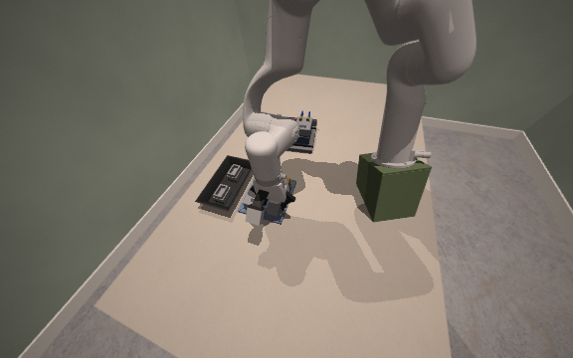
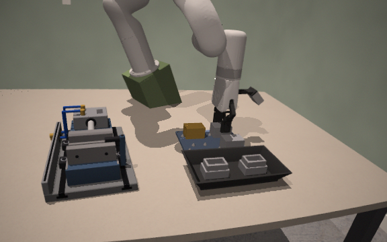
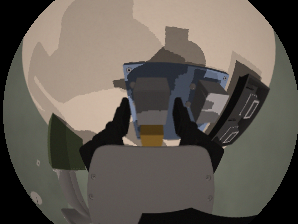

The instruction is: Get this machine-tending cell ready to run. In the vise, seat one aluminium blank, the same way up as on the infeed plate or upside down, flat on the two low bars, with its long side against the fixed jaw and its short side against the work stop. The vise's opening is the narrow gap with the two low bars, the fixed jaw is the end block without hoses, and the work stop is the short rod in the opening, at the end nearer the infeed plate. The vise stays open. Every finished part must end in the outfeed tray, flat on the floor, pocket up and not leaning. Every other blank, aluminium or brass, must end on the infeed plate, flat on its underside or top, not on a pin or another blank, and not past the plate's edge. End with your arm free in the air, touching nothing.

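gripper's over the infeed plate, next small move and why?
Probably lower a bit more, then close. The gripper is open, fingers straddling the upper grey blank on the infeed plate, nothing held. The vise has no blank in it.

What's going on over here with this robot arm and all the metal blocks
The arm's hand is open and lowered over a grey aluminium blank on the blue infeed plate, fingers straddling it, nothing gripped yet. A brass blank and another grey blank sit on the same plate. Two finished parts already rest pocket up in the dark outfeed tray. The vise on the far side stands open with no blank in it.
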Robot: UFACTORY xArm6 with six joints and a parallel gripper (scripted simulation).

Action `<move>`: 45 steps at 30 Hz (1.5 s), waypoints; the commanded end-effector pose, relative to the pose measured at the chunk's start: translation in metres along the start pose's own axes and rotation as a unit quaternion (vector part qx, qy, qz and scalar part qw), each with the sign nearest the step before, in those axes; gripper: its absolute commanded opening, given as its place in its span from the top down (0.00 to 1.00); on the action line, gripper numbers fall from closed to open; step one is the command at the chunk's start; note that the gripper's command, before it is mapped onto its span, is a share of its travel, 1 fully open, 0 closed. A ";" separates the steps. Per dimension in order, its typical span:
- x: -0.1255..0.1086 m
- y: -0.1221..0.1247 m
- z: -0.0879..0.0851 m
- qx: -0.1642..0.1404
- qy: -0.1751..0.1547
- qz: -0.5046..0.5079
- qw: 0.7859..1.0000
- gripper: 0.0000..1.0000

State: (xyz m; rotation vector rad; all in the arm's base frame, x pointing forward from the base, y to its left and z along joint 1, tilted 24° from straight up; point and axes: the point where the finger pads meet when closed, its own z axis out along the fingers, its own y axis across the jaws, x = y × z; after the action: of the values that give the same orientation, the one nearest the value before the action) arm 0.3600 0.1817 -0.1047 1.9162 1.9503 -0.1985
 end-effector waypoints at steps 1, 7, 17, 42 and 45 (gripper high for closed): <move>0.001 0.001 0.000 -0.001 0.001 0.000 1.000 0.31; 0.001 0.001 0.000 -0.001 0.001 0.000 1.000 0.31; 0.001 0.001 0.000 -0.001 0.001 0.000 1.000 0.31; 0.001 0.001 0.000 -0.001 0.001 0.000 1.000 1.00; 0.001 0.001 0.000 -0.001 0.001 0.000 1.000 1.00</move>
State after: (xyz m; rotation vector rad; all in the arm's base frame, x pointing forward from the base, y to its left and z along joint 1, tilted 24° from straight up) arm 0.3602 0.1814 -0.1056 1.9162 1.9502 -0.1982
